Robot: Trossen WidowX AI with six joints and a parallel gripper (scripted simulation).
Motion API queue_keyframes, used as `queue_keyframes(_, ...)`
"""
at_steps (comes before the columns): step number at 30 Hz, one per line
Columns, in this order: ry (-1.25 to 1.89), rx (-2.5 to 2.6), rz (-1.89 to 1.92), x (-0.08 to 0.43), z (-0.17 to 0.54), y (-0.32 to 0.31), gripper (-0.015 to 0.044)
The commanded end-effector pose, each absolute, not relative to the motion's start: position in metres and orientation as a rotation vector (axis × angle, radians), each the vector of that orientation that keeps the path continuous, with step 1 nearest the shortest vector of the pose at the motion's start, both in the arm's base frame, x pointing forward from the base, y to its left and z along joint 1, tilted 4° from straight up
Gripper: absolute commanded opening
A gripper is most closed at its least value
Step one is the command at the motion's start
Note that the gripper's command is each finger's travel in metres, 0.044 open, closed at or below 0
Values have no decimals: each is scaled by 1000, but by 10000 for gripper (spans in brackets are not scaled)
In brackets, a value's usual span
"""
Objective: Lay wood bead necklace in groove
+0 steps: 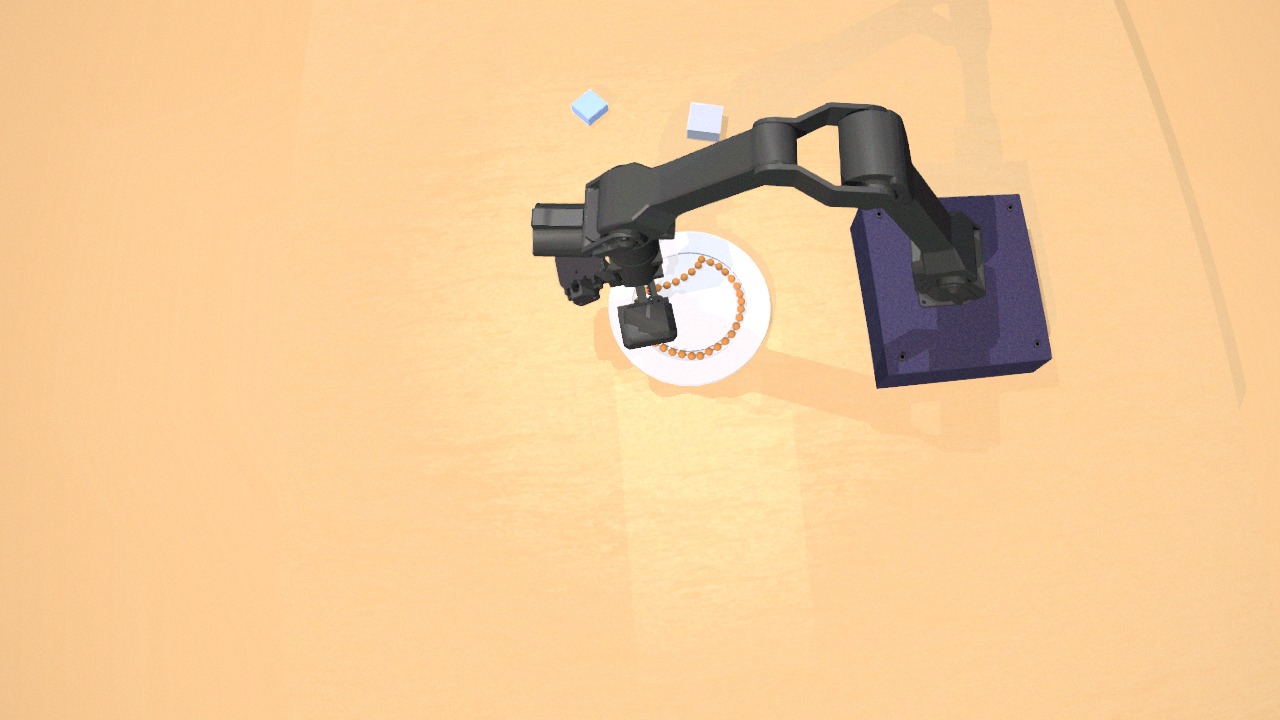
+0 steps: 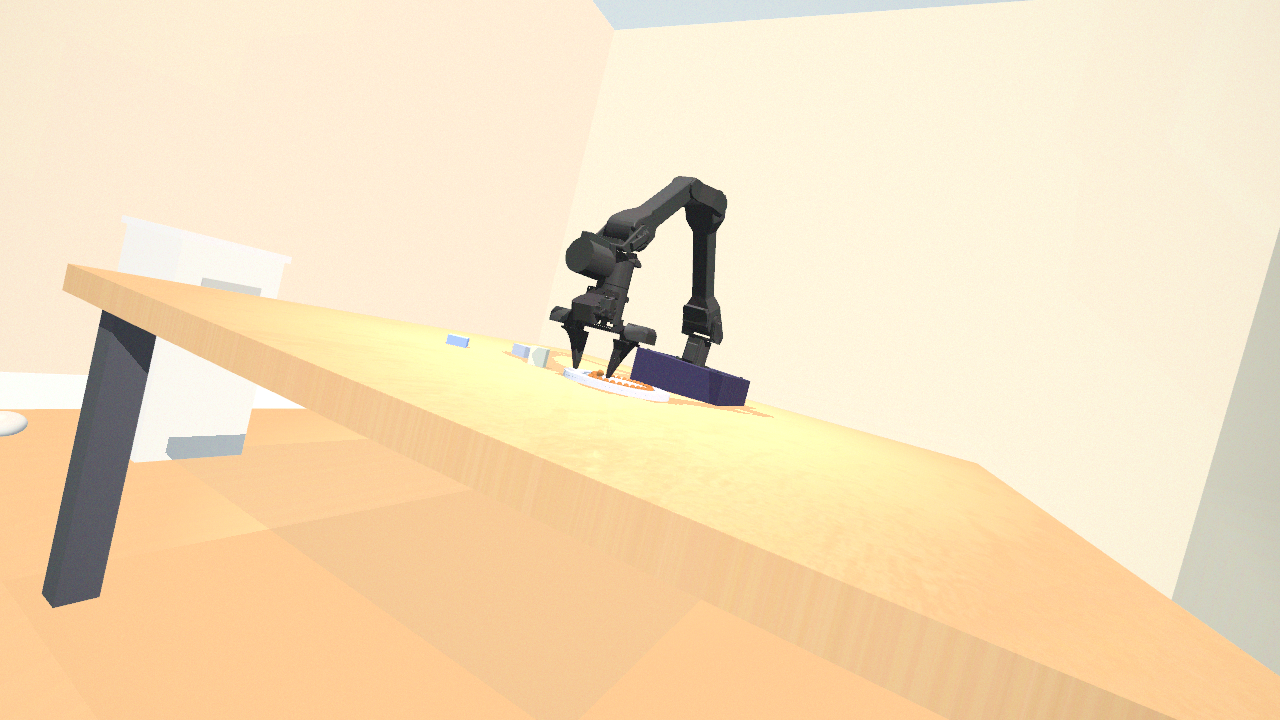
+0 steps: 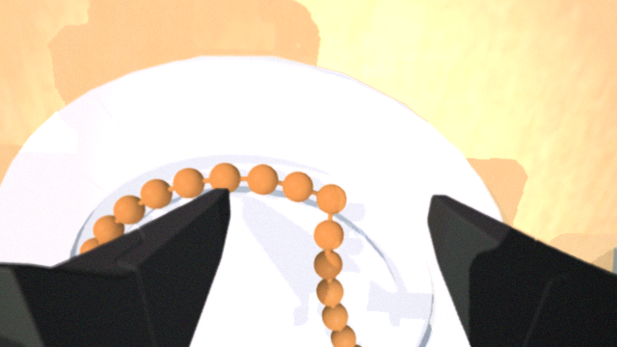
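The orange bead necklace [image 1: 740,308] [image 3: 262,179] lies on the white round bead board [image 1: 759,308] [image 2: 660,395] [image 3: 265,106]. In the top view, beads follow the groove along the board's right and lower sides. At the upper side the strand bends sharply inward and cuts across the middle area toward the gripper, off the ring. In the wrist view the strand has another sharp corner, and the groove right of it shows no beads. My gripper [image 2: 593,372] [image 3: 330,195] is open low over the board, its fingers wide on either side of the strand, holding nothing. Its fingertips are hidden in the top view.
A blue block [image 1: 589,106] [image 2: 457,340] and a pale block [image 1: 705,120] lie beyond the board at the top of the top view. A pale block [image 2: 537,356] stands near the board in the exterior view. The dark purple arm base [image 1: 1002,340] [image 2: 689,378] is right of the board.
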State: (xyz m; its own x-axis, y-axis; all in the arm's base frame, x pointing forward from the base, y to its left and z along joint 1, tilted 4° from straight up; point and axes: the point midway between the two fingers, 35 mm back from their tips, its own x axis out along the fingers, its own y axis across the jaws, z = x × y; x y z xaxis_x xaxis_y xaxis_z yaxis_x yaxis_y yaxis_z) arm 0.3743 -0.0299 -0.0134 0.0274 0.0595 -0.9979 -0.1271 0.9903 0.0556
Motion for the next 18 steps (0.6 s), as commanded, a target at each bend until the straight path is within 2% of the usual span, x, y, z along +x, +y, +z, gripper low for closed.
queue_keyframes(1, 1534, -57, 147, 375, -9, -30, 420)
queue_keyframes(2, 1538, -54, 145, 374, -13, -30, 440)
queue_keyframes(18, 1534, -57, 147, 374, -9, -30, 440)
